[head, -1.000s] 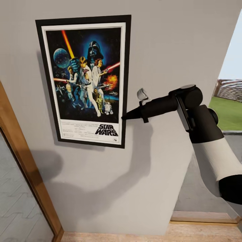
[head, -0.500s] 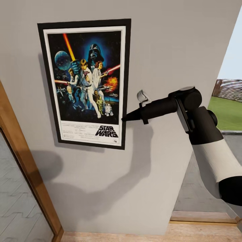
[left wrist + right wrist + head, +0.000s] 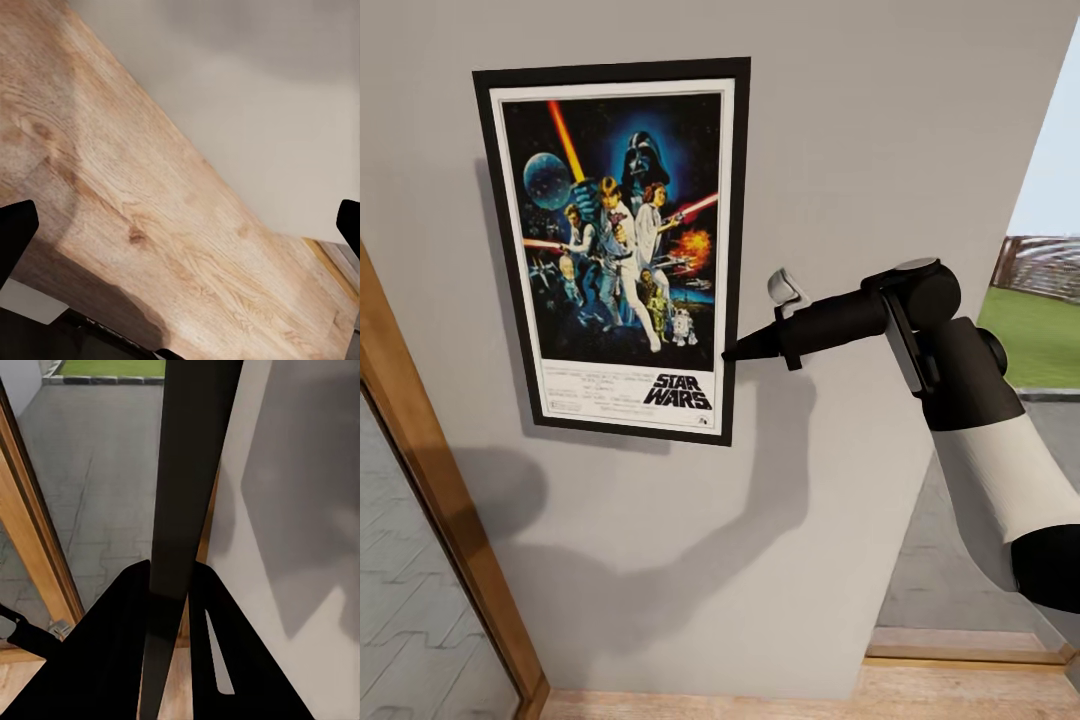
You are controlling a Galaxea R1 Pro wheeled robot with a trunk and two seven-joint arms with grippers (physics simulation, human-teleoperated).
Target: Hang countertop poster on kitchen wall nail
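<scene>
Right gripper (image 3: 735, 350) clamped on the poster's (image 3: 622, 240) right frame edge, just off the wall (image 3: 880, 150); nail not visible, so releasing unhooked risks it dropping; left gripper (image 3: 180, 225) spread open.

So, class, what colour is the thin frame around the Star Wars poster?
Black, clearest in the head view, around the upright rectangular Star Wars poster.

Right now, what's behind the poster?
The grey wall is behind the poster, which the right gripper fingers pinch at its edge. Any nail there is hidden by the frame.
</scene>
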